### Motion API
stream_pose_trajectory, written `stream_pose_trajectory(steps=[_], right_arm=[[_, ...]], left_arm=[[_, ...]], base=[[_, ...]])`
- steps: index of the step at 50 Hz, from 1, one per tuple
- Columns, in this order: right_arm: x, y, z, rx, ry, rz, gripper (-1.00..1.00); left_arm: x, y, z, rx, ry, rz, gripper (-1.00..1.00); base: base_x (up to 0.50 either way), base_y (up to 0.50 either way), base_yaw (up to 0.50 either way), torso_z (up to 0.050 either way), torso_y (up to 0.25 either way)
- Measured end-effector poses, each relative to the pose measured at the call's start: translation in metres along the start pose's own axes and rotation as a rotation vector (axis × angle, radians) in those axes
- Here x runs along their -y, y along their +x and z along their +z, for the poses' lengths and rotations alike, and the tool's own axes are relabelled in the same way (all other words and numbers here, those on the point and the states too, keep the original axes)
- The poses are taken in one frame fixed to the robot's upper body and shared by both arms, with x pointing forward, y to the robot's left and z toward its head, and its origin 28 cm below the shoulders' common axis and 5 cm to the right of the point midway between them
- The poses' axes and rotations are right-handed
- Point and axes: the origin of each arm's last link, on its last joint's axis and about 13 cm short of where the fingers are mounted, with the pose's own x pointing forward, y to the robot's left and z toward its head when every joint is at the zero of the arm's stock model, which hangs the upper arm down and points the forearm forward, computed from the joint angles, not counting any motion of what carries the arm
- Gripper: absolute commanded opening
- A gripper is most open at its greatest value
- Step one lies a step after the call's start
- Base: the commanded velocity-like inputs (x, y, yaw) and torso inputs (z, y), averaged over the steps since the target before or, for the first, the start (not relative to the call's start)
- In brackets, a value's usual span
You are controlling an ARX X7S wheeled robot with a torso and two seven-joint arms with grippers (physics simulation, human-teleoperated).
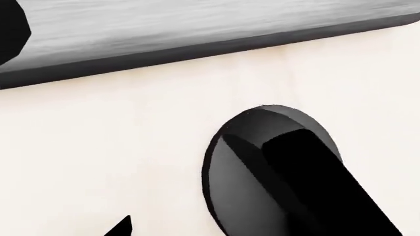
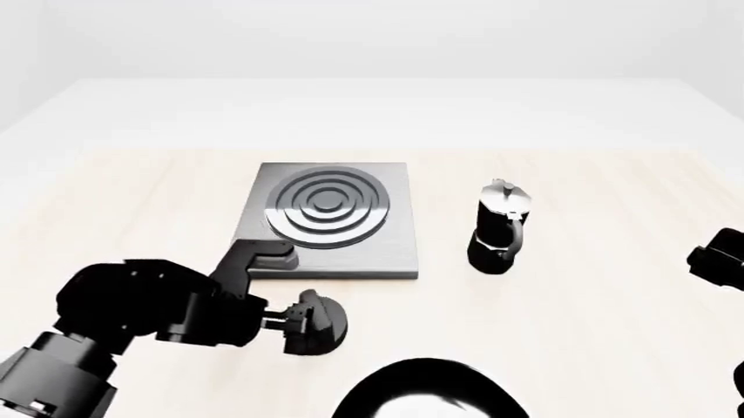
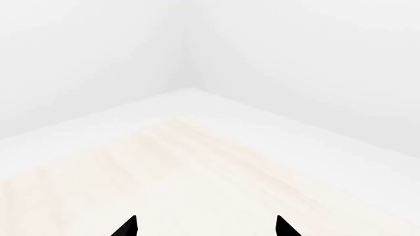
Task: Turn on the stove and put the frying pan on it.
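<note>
The stove (image 2: 331, 218) is a flat grey hotplate with a ringed burner, and its front edge (image 1: 196, 34) also runs across the left wrist view. Its small round black knob (image 2: 323, 324) lies on the table in front of it, and shows close up with a raised bar (image 1: 262, 167). My left gripper (image 2: 288, 320) is at the knob, open. One fingertip (image 1: 121, 228) shows apart from the knob, while the other is lost against its black. The frying pan (image 2: 430, 394), black and glossy, shows partly at the bottom edge. My right gripper (image 3: 205, 227) is open and holds nothing.
A black-and-silver moka pot (image 2: 503, 228) stands upright right of the stove. Part of my right arm (image 2: 720, 257) shows at the right edge. The pale wooden table (image 2: 605, 331) stretches out beneath everything, with white floor and walls beyond.
</note>
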Motion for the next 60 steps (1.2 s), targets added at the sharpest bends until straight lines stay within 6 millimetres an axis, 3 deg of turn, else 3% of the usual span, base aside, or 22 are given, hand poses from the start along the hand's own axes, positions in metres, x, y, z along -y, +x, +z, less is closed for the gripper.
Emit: stream_pose_trajectory(steps=[17, 40, 60], right_arm=[[0.000, 0.000, -0.001, -0.001, 0.000, 0.002, 1.00], [0.001, -0.001, -0.001, 0.002, 0.002, 0.002, 1.00], [0.001, -0.002, -0.001, 0.002, 0.001, 0.003, 1.00]], left_arm=[[0.010, 0.003, 0.004, 0.028, 0.028, -0.086, 1.00], [0.016, 0.008, 0.028, 0.148, -0.025, -0.026, 1.00], [0.017, 0.010, 0.034, 0.171, -0.066, -0.008, 1.00]], base=[[0.00, 0.00, 0.00, 0.000, 0.000], [0.00, 0.00, 0.00, 0.000, 0.000], [0.00, 0.00, 0.00, 0.000, 0.000]])
